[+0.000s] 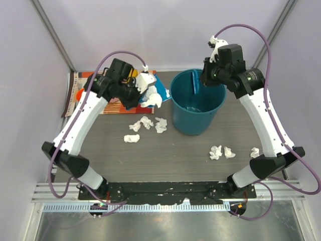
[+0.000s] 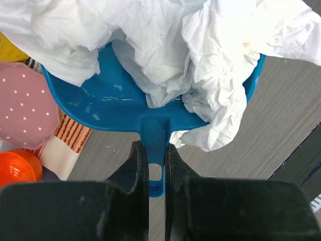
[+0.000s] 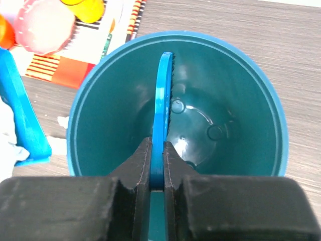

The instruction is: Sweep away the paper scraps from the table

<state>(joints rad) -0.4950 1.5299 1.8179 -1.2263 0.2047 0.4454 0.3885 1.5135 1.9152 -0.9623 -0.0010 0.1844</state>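
From above, the left gripper holds a blue dustpan heaped with paper scraps near the middle of the table. It sits by the corner of a striped placemat and just beside the left wall of the teal bucket. The right gripper hangs a thin blue brush over the bucket's mouth. Loose scraps also lie on the tabletop: a cluster just in front of the dustpan, nearer the left arm, and three more near the right arm's base. The next move, I judge, turns on one relation. The bucket lies directly to the right of the loaded pan, whose long axis runs from handle to lip away from the left wrist, so the left arm is the one placed to tip it in (the brush hangs in that opening). In the left wrist view, the fingers are clamped tight on the dustpan's handle. Paper spills over the pan's right lip, and a pink dotted object and an orange bowl lie by the mat. In the right wrist view, the jaws are pinched nearly closed on the brush's flat back, and its blade dips edge-on into the bucket, where no paper shows. No brand, label or readable writing appears in any view.
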